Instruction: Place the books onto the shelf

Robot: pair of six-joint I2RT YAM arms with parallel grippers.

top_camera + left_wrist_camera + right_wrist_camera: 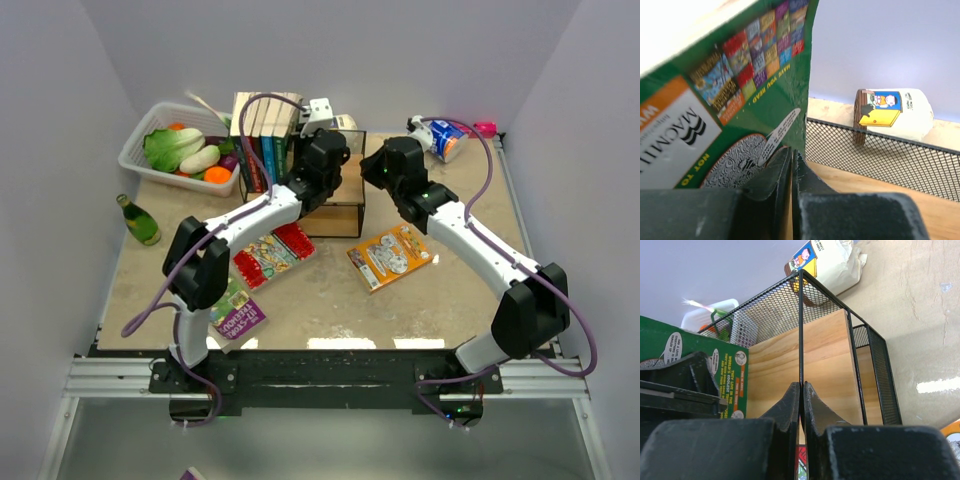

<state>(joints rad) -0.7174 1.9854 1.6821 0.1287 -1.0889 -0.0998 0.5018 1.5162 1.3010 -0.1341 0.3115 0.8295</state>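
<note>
Left gripper (pixel 322 160) is at the shelf (pixel 340 215), fingers drawn nearly together on nothing, beside the cover of a green book (pixel 765 100). In the left wrist view that book stands upright and fills the left half, with its cover beside the fingertips of the gripper (pixel 791 152). The shelf's black mesh (pixel 880 155) and a wooden board lie just beyond.

Right gripper (pixel 385 168) is at the shelf's right side. In the right wrist view its fingers (pixel 801 387) are closed on a thin black top side rail of the frame. The green book (pixel 730 370) shows at left in that view, against the wooden board (pixel 815 365).

A row of books (pixel 262 135) stands upright at the shelf's left end, spines toward the arms.

On the table (pixel 320 300), loose and flat:
- A red book (pixel 275 250), just in front of the shelf and partly under the left arm.
- An orange book (pixel 392 257), near the right forearm.
- A purple book (pixel 238 318), beside the left arm's base.

Surroundings:
- A white basket (pixel 135 160) of vegetables touches or nearly touches the standing row on its left.
- A green bottle (pixel 141 221) lies in front of the basket.
- A blue-and-white packet (pixel 447 140) lies behind the right gripper, apart from the shelf.
</note>
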